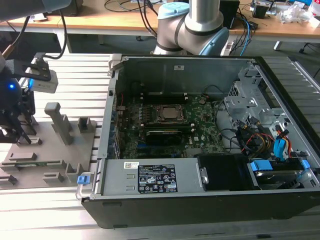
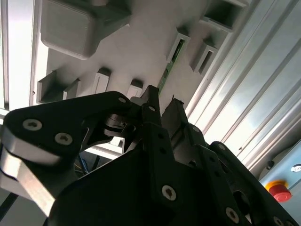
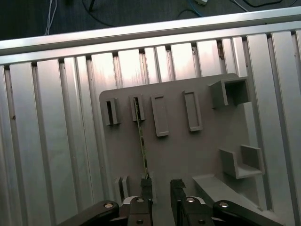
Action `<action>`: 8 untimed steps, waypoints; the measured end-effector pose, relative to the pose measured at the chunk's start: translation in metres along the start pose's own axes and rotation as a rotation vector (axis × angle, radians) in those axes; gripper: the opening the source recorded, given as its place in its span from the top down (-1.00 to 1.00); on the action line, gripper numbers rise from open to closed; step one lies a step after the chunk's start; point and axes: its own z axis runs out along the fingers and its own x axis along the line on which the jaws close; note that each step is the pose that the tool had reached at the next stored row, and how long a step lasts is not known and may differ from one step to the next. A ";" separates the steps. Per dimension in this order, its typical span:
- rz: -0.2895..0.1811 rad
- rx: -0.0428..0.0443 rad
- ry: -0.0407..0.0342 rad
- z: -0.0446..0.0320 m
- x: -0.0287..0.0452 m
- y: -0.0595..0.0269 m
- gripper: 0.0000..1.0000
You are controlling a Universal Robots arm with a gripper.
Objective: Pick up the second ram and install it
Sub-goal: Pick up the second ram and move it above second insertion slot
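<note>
Green circuit-board stick, the second ram [image 3: 142, 141], not yet picked up or fitted.
Long, thin and narrow, it stands on edge in the slots of a flat grey plastic holder tray [image 3: 197, 155], which lies on the ribbed aluminium table [image 3: 56, 141] beside the open black computer case [image 1: 200, 205]. The black two-fingered gripper [image 3: 161, 184] hangs just over the stick's near end with its fingers spread and grasping nothing; one fingertip [image 3: 146, 186] sits right at the board's edge. By my reading the lift is not made, and the whole fitting into the large green motherboard [image 1: 205, 125] is left. The stick looks straight, with its small parts barely discernible.
</note>
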 end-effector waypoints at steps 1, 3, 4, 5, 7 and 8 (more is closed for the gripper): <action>0.000 0.0000 0.0001 0.0003 0.0000 0.0000 0.40; 0.000 0.0001 -0.0001 0.0020 0.0000 -0.0001 0.40; 0.000 0.0000 0.0000 0.0026 0.0001 -0.0001 0.40; 0.000 0.0000 0.0000 0.0036 0.0001 -0.0001 0.40; 0.000 0.0000 0.0000 0.0046 0.0001 -0.0002 0.40; 0.000 0.0000 0.0000 0.0057 0.0001 -0.0002 0.40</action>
